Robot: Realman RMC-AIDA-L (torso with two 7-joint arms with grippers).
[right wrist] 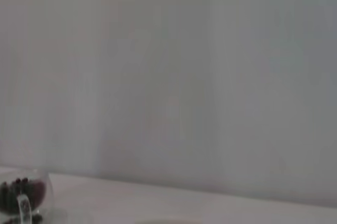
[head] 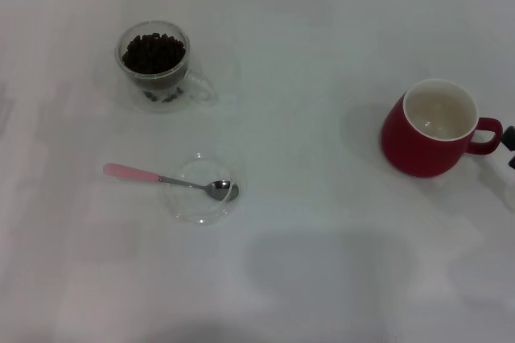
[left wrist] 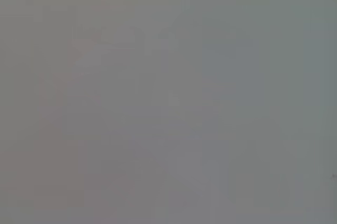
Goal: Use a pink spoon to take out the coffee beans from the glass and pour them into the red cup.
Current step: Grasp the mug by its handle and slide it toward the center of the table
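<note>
Right gripper [head: 510,150] shows only as a dark sliver beside the red cup [head: 428,129] handle; finger state cannot be told. Left gripper unseen. Pink spoon [head: 169,180] rests with its bowl on a glass saucer [head: 203,190], well apart. Coffee beans [head: 153,52] fill the glass [head: 155,67], farthest away.

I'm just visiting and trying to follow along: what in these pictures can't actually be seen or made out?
- Left gripper: in no view; the left wrist view is a featureless grey blur.
- Right gripper: only a dark sliver at the head view's right edge, beside the red cup; fingers unreadable.
- The glass of coffee beans: cut off by the right wrist view's corner.
</note>
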